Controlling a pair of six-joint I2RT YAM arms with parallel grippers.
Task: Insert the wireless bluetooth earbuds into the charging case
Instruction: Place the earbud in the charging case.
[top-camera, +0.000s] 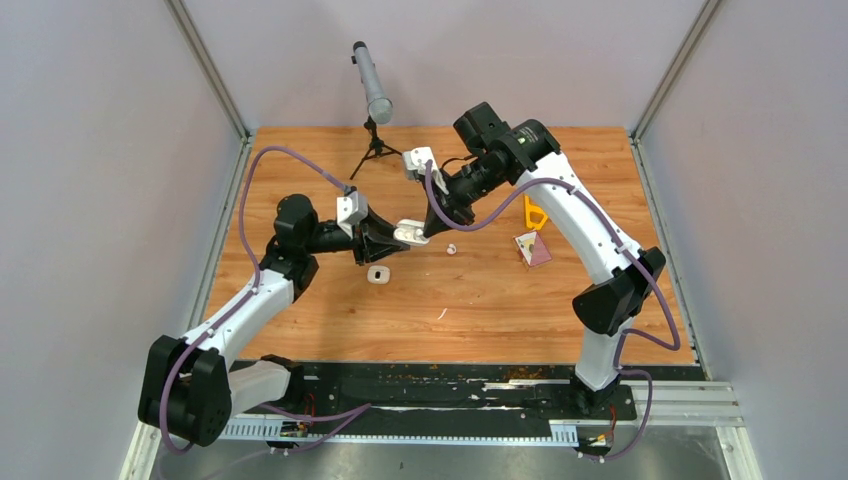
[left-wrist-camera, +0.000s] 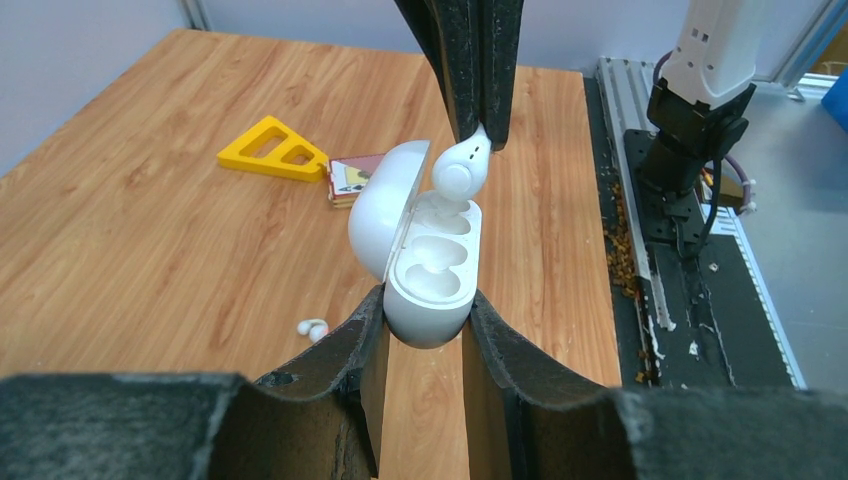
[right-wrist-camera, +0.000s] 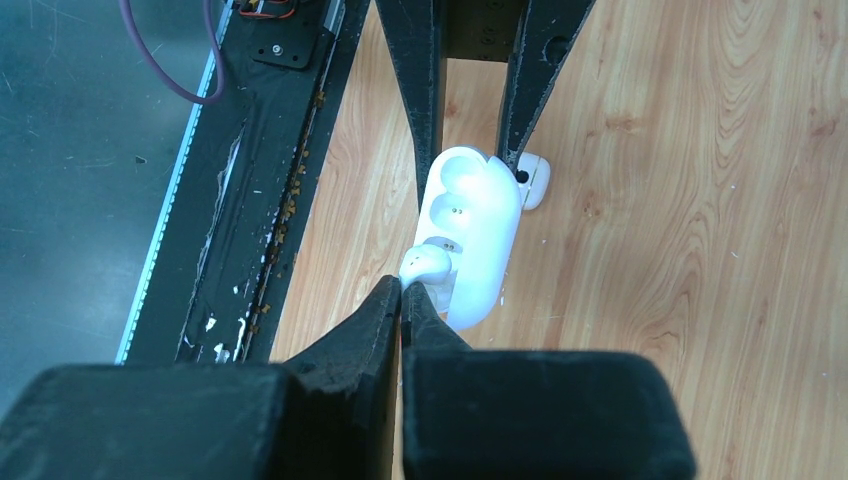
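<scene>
My left gripper (top-camera: 400, 235) (left-wrist-camera: 428, 300) is shut on the lower end of the white charging case (top-camera: 408, 232) (left-wrist-camera: 430, 270) (right-wrist-camera: 470, 230) and holds it above the table. The case's lid (left-wrist-camera: 385, 205) is swung open, and both of its sockets show empty. My right gripper (top-camera: 432, 228) (right-wrist-camera: 405, 285) is shut on the stem of a white earbud (left-wrist-camera: 462, 170) (right-wrist-camera: 425, 263). That bud's head hangs right over the case's far socket, touching or nearly touching it. A second earbud (top-camera: 451, 248) (left-wrist-camera: 312, 328) lies loose on the wooden table.
A second small white case (top-camera: 378, 274) (right-wrist-camera: 533, 178) lies on the table under my left gripper. A yellow triangular piece (top-camera: 535, 213) (left-wrist-camera: 272, 150) and a card packet (top-camera: 532, 249) (left-wrist-camera: 350, 178) lie to the right. A grey cylinder on a tripod (top-camera: 373, 85) stands at the back.
</scene>
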